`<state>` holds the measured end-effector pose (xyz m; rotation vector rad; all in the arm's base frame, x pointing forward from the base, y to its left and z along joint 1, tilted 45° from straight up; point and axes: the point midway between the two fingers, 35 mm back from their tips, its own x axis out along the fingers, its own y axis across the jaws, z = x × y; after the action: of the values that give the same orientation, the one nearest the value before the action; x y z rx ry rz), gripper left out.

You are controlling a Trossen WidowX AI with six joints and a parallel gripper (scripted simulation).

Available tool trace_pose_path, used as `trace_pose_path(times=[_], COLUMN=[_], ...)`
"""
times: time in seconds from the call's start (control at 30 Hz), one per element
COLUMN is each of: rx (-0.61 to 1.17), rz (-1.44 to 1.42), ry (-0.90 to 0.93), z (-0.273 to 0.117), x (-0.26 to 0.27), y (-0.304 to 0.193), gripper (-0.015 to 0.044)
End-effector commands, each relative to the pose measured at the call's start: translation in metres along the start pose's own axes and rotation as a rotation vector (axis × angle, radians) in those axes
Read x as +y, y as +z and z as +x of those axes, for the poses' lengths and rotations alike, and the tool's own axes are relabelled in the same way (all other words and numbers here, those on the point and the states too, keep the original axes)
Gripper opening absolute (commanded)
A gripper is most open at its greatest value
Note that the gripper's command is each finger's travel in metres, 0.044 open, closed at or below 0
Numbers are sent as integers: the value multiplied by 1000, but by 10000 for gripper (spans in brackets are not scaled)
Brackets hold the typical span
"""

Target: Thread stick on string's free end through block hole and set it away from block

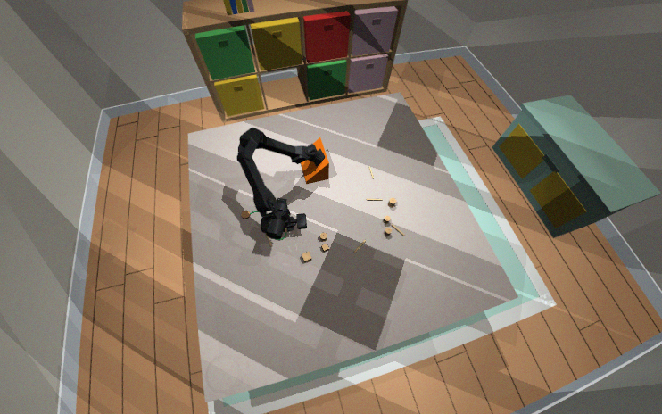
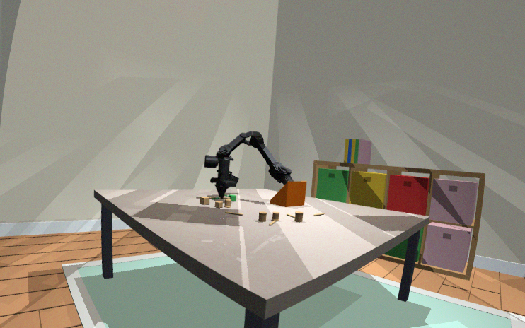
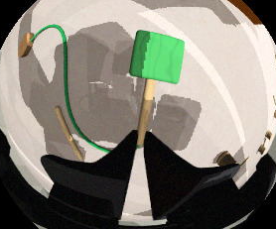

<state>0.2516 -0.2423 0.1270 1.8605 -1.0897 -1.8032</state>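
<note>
My gripper is shut on the wooden stick close to its string end, low over the table. The stick points away from the fingers at the green block. Its far end is hidden at the block's near face and seems to be inside; the hole itself does not show. The green string curves from the fingertips to the round button on the table at the left. The block stands on the table. In the top view the arm hides the block and fingertips.
A loose stick lies left of the gripper. A wooden cylinder lies to its right, with small wooden pieces nearby. More sticks and cylinders lie farther right. An orange wedge stands at the arm's base.
</note>
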Motion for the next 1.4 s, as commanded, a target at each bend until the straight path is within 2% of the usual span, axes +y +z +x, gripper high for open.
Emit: trace_pose_path(times=[0.0, 0.97, 1.13, 1.27, 1.37], rx=[6, 5, -2, -2, -4], rz=[2, 0, -2, -2, -1], ry=[-3, -2, 0, -1, -8], z=[-1, -1, 0, -2, -39], x=[1, 0, 0, -1, -2], y=[6, 39, 37, 37, 33], gripper=[0, 0, 124, 124, 124])
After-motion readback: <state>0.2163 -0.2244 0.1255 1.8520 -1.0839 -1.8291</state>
